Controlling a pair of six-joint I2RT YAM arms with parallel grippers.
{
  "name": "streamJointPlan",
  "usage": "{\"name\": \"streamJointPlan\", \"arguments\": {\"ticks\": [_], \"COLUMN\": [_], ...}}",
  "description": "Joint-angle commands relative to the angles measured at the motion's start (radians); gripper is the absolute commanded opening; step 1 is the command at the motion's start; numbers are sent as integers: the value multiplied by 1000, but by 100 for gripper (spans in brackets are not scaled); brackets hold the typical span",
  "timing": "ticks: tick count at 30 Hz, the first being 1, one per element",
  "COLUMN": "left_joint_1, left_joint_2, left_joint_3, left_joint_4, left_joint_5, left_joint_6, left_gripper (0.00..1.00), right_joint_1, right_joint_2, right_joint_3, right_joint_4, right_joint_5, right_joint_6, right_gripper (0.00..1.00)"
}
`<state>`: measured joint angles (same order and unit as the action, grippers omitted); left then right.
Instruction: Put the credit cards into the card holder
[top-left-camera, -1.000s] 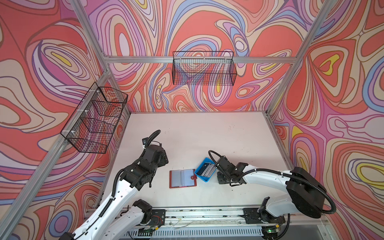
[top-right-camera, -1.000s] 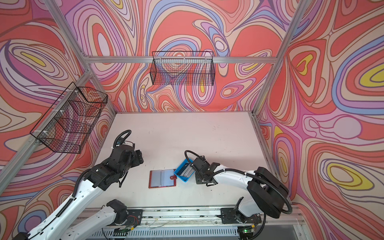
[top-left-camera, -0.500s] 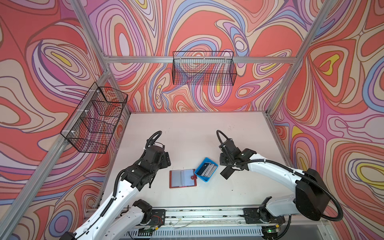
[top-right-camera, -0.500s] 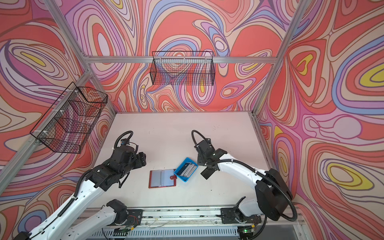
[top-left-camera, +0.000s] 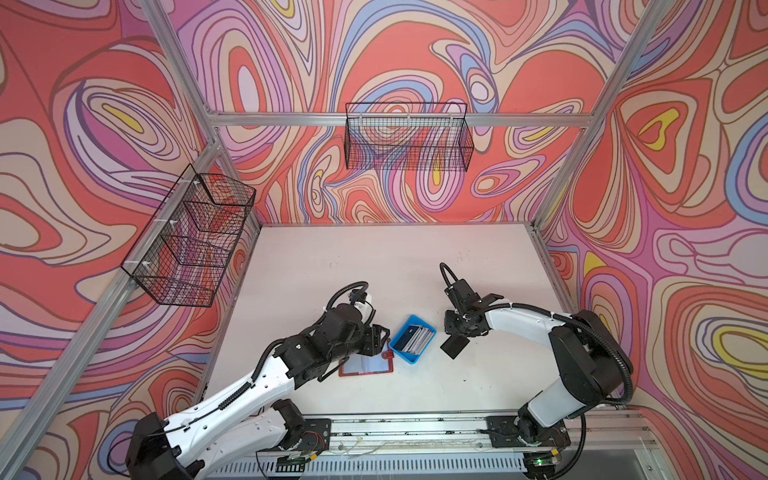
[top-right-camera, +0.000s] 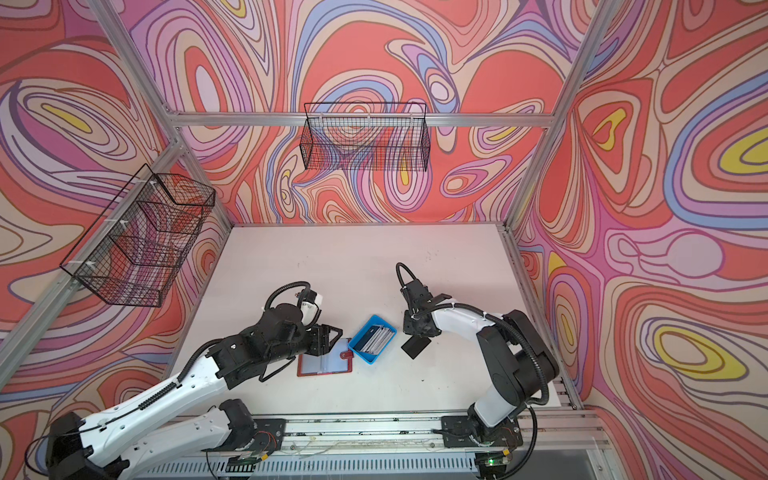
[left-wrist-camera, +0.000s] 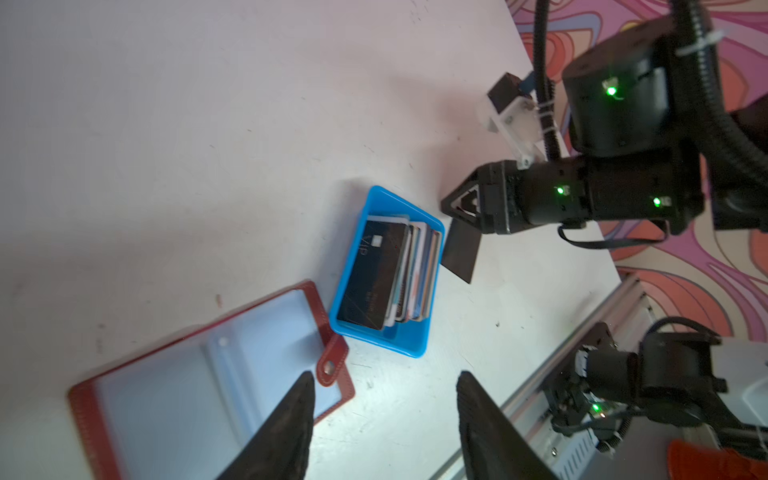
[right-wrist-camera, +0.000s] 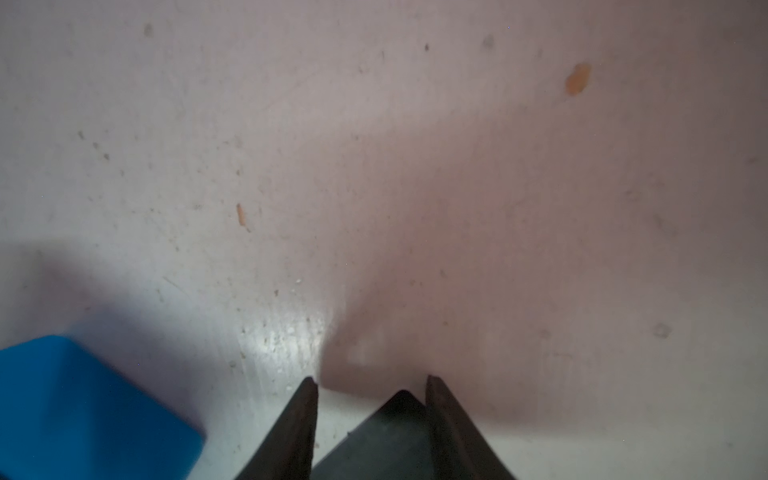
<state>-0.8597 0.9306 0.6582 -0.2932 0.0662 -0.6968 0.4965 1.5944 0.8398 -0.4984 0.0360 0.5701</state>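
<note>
Since a second ago your left arm has swung in from the left edge of the tabletop until it sits over the card holder, and your right arm has pulled back from the blue tray. The left gripper stands about half open with nothing between its jaws, one fingertip over the holder's tab side. It is probably there to pin the booklet while a card goes in, though it isn't touching it yet. The holder lies spread flat near the front edge, left of the middle, with its sleeves facing up to take a card. It has a red-brown stitched border, pale greyish clear pockets, and a snap tab pointing at the tray just beside it. The credit cards lean on edge in that tray, with a black chip-faced one in front and pale mixed colours behind. On the tray's right, the right gripper is closing around one corner of a black card, not yet gripping it. The card lies flat on the tabletop, likely to be picked up and led into a sleeve.
</note>
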Motion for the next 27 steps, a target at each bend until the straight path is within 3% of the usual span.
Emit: {"name": "streamJointPlan", "arguments": {"ticks": [1, 8, 14, 21, 24, 27], "left_joint_1": [-47, -51, -51, -52, -52, -52], "left_joint_2": [-22, -100, -161, -248, -274, -288], "left_joint_3": [-57, -101, -129, -187, -212, -222], "left_joint_4": [90, 0, -42, -96, -99, -102], "left_joint_5": [-51, -151, -156, -154, -157, -171], "left_joint_6": [-96, -121, -141, -159, -167, -166], "left_gripper": [56, 57, 57, 57, 57, 57], "right_joint_1": [0, 107, 334, 542, 565, 566], "right_joint_2": [-29, -101, -143, -210, -278, -336], "right_joint_3": [-77, -222, -312, -363, -352, -234], "right_joint_4": [-7, 36, 87, 1, -76, -214], "right_joint_5": [-110, -165, -129, -24, 27, 141], "right_joint_6": [7, 81, 250, 415, 434, 398], "right_gripper": [42, 39, 39, 38, 38, 41]}}
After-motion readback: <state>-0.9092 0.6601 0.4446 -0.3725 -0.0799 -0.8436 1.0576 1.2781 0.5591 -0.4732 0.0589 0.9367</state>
